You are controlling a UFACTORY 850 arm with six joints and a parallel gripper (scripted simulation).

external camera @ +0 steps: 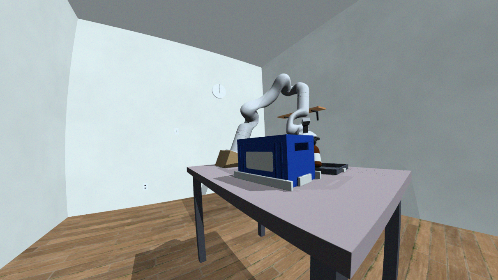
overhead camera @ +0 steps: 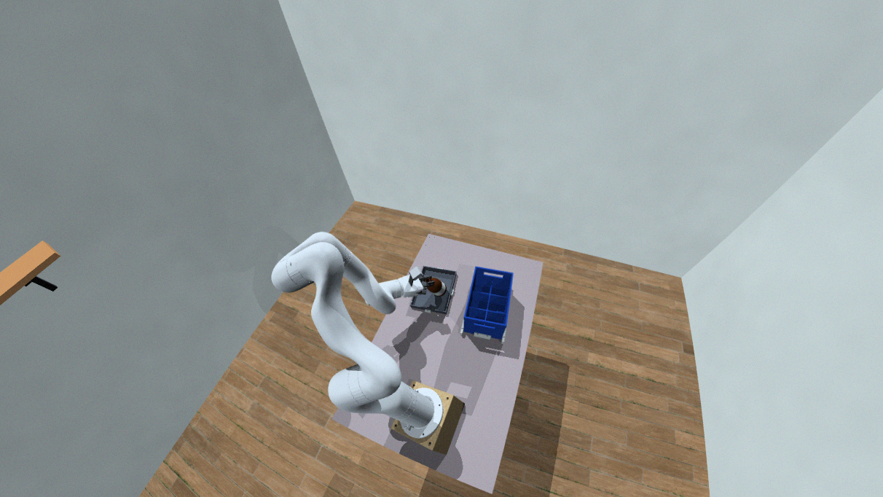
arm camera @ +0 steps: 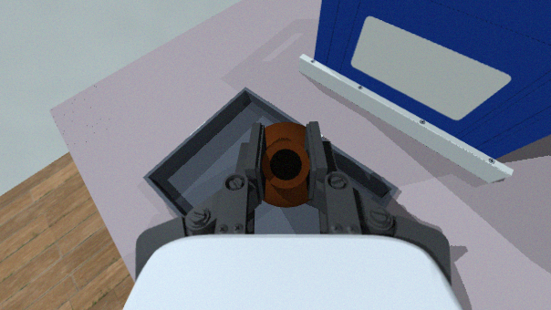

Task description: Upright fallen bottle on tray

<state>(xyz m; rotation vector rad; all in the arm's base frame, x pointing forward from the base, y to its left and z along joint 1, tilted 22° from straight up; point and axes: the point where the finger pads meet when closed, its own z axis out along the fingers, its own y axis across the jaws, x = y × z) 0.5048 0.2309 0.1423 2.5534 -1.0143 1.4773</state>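
My gripper is shut on the neck of a brown bottle, which hangs upright below it, its dark mouth facing the wrist camera. The bottle is over the dark grey tray on the table. In the top view the bottle shows inside the tray with the gripper at it. In the exterior view the bottle peeks out behind the blue crate, low over the tray. I cannot tell if its base touches the tray floor.
A blue crate with several compartments stands right of the tray, held by pale grey rails. It also shows in the side view. My arm's base sits on a wooden block at the table's near end.
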